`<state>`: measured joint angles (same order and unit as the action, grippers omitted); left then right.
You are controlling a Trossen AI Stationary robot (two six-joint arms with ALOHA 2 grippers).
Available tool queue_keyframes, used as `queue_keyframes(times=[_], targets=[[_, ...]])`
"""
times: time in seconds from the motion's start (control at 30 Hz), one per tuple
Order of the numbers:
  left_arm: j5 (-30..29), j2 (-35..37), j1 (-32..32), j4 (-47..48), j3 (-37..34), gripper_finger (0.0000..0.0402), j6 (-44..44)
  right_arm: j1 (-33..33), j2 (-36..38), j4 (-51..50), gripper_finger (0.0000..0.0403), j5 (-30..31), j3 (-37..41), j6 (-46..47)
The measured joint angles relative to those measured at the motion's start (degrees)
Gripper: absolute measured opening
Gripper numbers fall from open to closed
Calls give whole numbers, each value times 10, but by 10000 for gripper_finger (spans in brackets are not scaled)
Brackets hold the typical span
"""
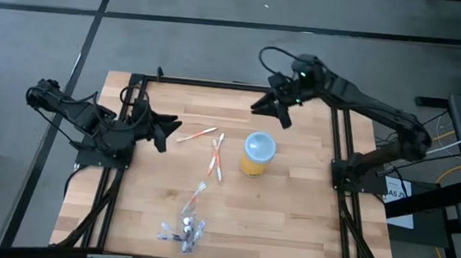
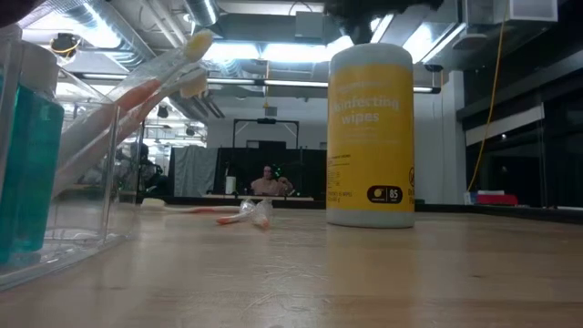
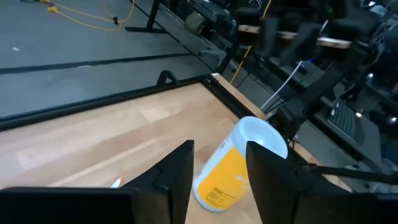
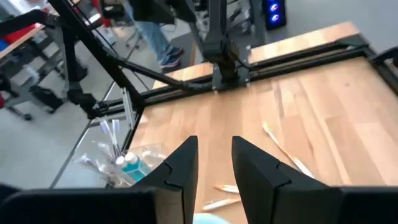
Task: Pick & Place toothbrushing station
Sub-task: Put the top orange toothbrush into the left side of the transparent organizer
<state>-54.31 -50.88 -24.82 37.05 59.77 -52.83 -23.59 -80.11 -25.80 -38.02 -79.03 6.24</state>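
Observation:
A yellow cup [image 1: 257, 154] with a pale-blue top stands upright on the wooden table, right of centre; the low view shows it as a wipes canister [image 2: 371, 137]. Thin toothbrushes [image 1: 196, 134] [image 1: 216, 157] lie flat to its left. Near the front edge lies a clear pouch [image 1: 184, 228] holding small teal tubes [image 2: 27, 173], with another toothbrush [image 1: 197, 196] slanting out of it. My left gripper [image 1: 167, 131] hangs open above the table's left side, left of the toothbrushes. Above the far edge, behind the cup, my right gripper [image 1: 269, 109] is open with nothing between its fingers [image 4: 186, 158].
Black frame rails [image 1: 120, 170] run along the table's left, far and right sides. The table's near right part [image 1: 289, 224] is bare wood. Beyond the table, the low view shows a person [image 2: 267, 182] far off in the room.

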Motion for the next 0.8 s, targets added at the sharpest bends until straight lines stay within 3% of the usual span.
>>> queue_keyframes(times=[0.13, 0.3, 0.47, 0.8], targets=[[5, 3, 0, 0, 0, 141, -15, -26, -62, -12, 100, -53, -45, -38], [47, -9, 22, 32, 0, 135, -8, -42, -108, -64, 100, -73, -136, -82], [173, -46, 113, 127, 0, 119, -15, -66, -101, -83, 100, -51, -184, -67], [379, -117, 268, 274, 0, 106, -12, -82, -49, -128, 100, -16, -189, -50]])
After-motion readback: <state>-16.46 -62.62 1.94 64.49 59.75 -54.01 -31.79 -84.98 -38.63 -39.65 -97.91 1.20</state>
